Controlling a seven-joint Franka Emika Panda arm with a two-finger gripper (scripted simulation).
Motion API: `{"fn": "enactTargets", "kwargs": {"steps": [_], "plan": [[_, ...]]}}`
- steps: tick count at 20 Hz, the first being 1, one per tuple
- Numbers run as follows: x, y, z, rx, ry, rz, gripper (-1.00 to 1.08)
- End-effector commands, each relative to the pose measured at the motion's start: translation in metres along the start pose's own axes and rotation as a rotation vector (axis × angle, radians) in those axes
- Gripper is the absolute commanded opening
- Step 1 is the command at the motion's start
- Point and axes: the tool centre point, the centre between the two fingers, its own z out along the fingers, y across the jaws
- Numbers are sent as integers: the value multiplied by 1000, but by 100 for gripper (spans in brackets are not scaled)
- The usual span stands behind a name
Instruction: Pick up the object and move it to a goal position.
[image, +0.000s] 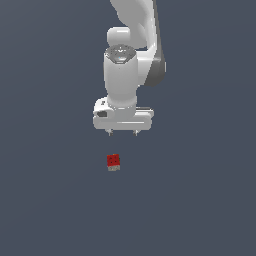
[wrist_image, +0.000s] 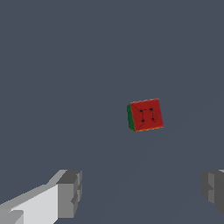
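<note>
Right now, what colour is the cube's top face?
Red with small dark marks on the cube; clearest in the wrist view.

No readable text or labels anywhere.

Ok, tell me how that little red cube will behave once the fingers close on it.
The cube looks flat-faced and sharp-edged, so it will probably sit still and slide, not roll, if nudged. It seems rigid, so the grip should not deform it. It is tiny beside the open gripper, so it is likely light, yet an off-centre squeeze might twist it, since it lies slightly rotated to the fingers.
</note>
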Motion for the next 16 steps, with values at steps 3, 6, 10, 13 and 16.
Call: {"fn": "enactTargets", "kwargs": {"steps": [3, 6, 10, 13, 16], "plan": [[0, 0, 0, 0, -1, 1, 100], [0, 0, 1, 1, -2, 19, 100], [2, 2, 5, 4, -4, 65, 100], [4, 3, 9, 6, -7, 114, 100], [6, 5, 14, 8, -11, 178, 100]]}}
